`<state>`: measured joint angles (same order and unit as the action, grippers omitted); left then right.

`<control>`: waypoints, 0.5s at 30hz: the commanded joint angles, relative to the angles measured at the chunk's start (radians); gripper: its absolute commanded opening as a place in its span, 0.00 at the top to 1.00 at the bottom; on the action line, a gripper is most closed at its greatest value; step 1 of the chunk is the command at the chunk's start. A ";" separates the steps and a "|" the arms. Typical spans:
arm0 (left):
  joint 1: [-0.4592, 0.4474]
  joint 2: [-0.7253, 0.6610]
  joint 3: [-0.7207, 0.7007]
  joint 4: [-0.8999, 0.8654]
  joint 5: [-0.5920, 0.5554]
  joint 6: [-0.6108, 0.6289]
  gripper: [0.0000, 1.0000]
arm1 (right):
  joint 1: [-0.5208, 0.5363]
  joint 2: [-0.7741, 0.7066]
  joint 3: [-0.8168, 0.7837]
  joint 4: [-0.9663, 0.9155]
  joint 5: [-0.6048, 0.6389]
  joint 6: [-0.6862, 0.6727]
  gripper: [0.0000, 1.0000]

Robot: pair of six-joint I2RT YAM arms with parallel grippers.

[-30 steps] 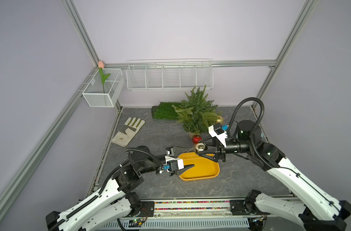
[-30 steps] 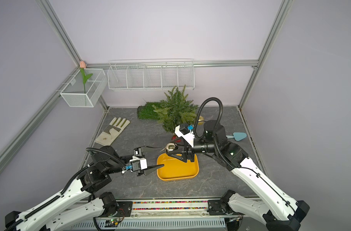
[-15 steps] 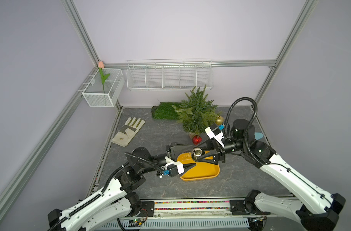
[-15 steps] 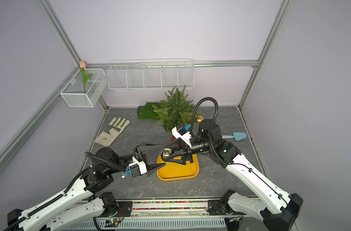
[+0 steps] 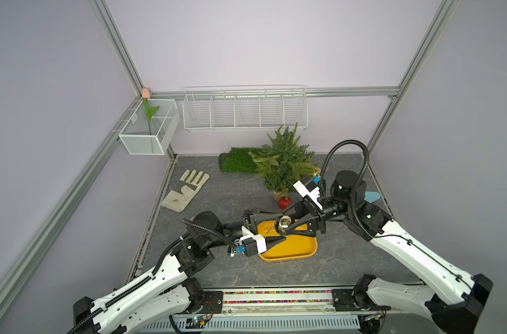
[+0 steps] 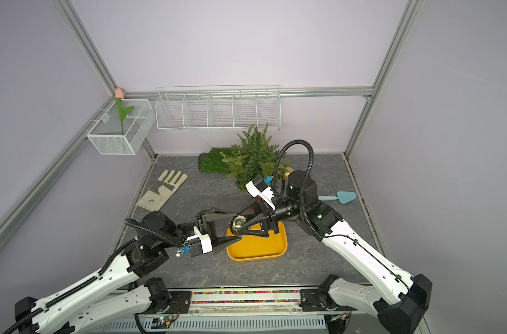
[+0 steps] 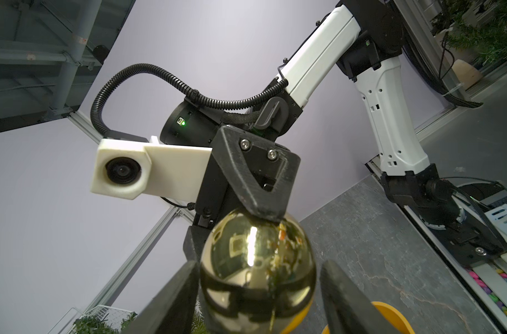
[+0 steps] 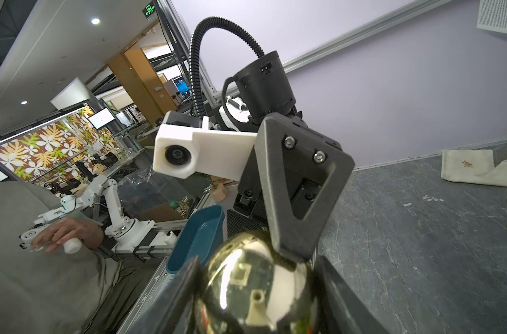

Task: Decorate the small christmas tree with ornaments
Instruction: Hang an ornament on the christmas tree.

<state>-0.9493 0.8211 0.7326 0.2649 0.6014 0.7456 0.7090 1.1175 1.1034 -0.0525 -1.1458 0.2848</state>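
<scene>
Above the yellow tray (image 5: 302,250) mid-frame, our right claw (image 8: 255,266) clamps a gold bauble (image 5: 284,225), our left claw (image 7: 258,269) straddling it part-open: a handover, we judge, needing left closure before the small christmas tree (image 5: 284,162).

The clamped gold bauble (image 7: 258,269) is cut off by the picture edge in both wrist views, and whether it is pinched by the left claw (image 6: 240,226) cannot be told. The other gold bauble (image 6: 287,173) is partly hidden by the small christmas tree (image 6: 252,156) — whose base is clear of the right arm (image 6: 362,254) in the top left view.
</scene>
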 commanded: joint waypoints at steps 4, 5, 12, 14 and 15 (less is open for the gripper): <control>-0.005 0.004 0.004 0.007 0.020 0.012 0.36 | 0.009 -0.005 -0.022 0.030 -0.020 0.030 0.42; -0.005 0.003 0.005 0.005 0.021 0.012 0.37 | 0.010 -0.005 -0.022 0.030 -0.017 0.030 0.41; -0.005 0.006 0.011 -0.013 0.018 0.016 0.46 | 0.009 -0.013 -0.018 -0.006 0.012 0.014 0.25; -0.005 0.001 0.009 -0.020 -0.001 0.021 0.45 | 0.009 -0.021 -0.007 -0.064 0.050 -0.022 0.16; -0.005 -0.001 0.007 -0.027 -0.016 0.025 0.45 | 0.009 -0.027 -0.002 -0.098 0.073 -0.037 0.13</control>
<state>-0.9493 0.8238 0.7326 0.2539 0.6025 0.7464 0.7151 1.1164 1.0973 -0.0784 -1.1175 0.2863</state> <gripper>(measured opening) 0.556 0.857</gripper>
